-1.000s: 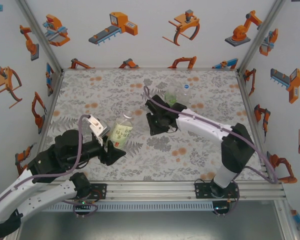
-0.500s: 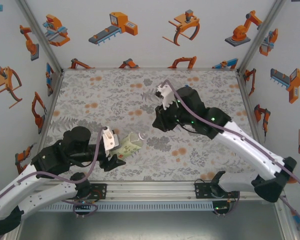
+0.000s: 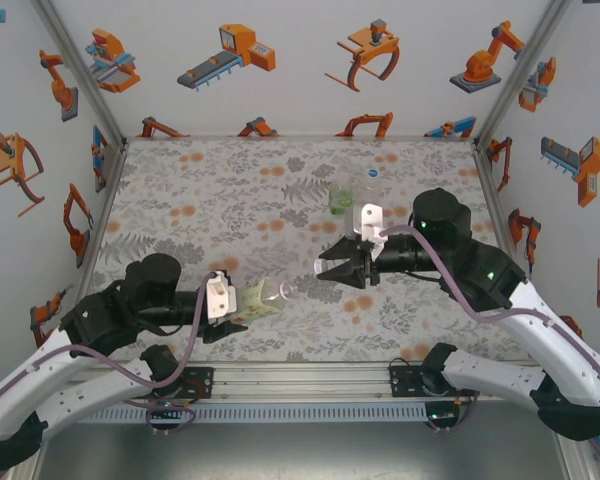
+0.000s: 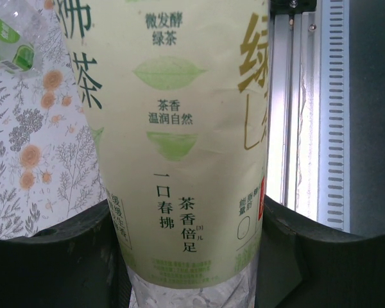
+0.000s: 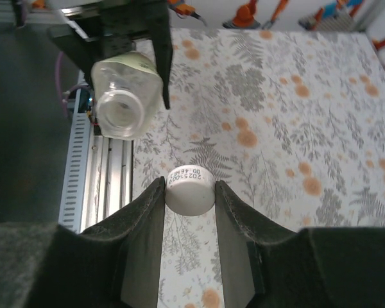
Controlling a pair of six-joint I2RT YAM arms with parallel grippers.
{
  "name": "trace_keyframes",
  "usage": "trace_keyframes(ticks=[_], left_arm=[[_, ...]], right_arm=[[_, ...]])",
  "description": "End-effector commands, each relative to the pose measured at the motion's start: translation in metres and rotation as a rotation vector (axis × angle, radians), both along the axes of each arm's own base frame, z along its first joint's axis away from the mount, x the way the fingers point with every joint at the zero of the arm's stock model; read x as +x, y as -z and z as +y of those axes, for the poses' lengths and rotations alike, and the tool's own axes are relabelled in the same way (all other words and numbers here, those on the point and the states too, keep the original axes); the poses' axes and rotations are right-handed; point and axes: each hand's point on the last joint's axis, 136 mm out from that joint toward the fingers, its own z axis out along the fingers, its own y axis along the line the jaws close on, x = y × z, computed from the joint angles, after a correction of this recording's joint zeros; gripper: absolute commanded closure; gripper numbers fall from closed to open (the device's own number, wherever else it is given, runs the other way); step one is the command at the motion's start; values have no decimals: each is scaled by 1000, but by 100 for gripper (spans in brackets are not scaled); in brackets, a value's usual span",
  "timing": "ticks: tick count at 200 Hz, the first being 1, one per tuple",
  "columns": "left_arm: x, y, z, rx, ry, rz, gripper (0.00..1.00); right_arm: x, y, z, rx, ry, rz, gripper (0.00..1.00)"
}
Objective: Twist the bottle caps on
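From above, the left claw (image 3: pixel 223 303) is clamped on a clear tea bottle (image 3: pixel 263 297). It holds the bottle sideways near the front edge of the tabletop (image 3: pixel 180 190), neck pointing at the right claw (image 3: pixel 330 268).

At the left wrist, the bottle's pale yellow-green label (image 4: pixel 179 128) carries Chinese print, with black fingers (image 4: pixel 51 256) on either side.

At the right wrist, that claw pinches a white cap (image 5: pixel 189 187) with a printed code, facing the bottle's open mouth.

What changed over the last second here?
The right gripper, shut on the white cap, came up from the table and turned to aim it at the bottle mouth. The left gripper, shut on the bottle, tipped it from near upright to lying over, mouth toward the cap. The green bottle and clear bottle stayed put.
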Motion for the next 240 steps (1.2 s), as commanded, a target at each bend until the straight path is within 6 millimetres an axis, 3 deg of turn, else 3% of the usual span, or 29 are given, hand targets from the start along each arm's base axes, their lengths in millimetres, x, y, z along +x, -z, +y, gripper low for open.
trace_keyframes(ticks=[1, 41, 102, 168, 240], left_arm=[[-6, -13, -4, -20, 58, -33, 100], [-6, -12, -5, -9, 77, -49, 100], [-4, -11, -8, 6, 67, -31, 100], [-4, -11, -12, 1, 81, -22, 100], [-14, -16, -13, -36, 134, -21, 100]], right_arm=[[-23, -13, 4, 74, -157, -117, 100], [-41, -14, 9, 60, -261, -143, 100], [-51, -8, 18, 31, -306, -142, 100], [-49, -4, 30, 3, -277, -155, 100], [-50, 3, 30, -21, -268, -174, 100]])
